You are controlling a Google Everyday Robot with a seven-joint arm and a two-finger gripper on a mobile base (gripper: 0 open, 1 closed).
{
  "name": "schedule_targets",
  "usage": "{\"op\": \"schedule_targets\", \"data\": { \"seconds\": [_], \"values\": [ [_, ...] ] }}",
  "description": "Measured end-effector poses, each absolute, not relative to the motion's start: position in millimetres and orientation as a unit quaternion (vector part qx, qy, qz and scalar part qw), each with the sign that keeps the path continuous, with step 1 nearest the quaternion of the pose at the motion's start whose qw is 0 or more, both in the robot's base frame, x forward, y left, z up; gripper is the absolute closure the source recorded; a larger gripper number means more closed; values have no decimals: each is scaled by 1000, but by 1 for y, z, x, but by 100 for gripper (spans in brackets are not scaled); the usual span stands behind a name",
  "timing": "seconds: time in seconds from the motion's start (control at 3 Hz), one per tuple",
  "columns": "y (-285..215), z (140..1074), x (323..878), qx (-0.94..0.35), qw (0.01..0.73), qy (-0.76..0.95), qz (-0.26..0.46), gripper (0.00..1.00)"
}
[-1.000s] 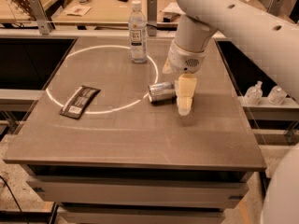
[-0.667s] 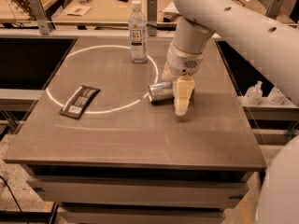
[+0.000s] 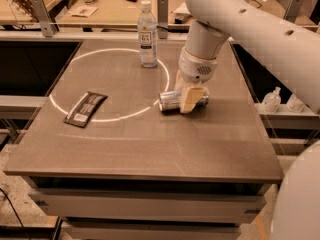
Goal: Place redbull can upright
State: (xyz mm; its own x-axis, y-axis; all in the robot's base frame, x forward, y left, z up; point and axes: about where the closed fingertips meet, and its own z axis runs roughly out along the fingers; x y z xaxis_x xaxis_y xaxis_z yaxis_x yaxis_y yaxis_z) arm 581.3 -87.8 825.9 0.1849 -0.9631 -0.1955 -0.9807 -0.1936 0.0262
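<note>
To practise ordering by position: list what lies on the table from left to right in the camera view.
Packet → bottle → can; the hand is down at the can.

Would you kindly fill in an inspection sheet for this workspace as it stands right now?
Surface: brown table, flat, crossed by a bright ring of light.
Job's things: redbull can lying on its side by the ring's right edge, not upright.
Clutter: water bottle standing at the far side; dark packet lying flat at left.
Grippers: gripper down at the can's right part.
Cables: nothing seen on the table.
Surroundings: wooden bench behind; small bottles on a shelf at right.
</note>
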Motion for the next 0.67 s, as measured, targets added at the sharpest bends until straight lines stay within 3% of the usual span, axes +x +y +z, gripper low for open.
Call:
{"op": "schedule_targets", "data": {
  "seconds": [0.33,0.67],
  "values": [
    [-88,829,581,-768,52,633,84,85],
    [-90,859,587,-772,141,611,106,100]
  ]
}}
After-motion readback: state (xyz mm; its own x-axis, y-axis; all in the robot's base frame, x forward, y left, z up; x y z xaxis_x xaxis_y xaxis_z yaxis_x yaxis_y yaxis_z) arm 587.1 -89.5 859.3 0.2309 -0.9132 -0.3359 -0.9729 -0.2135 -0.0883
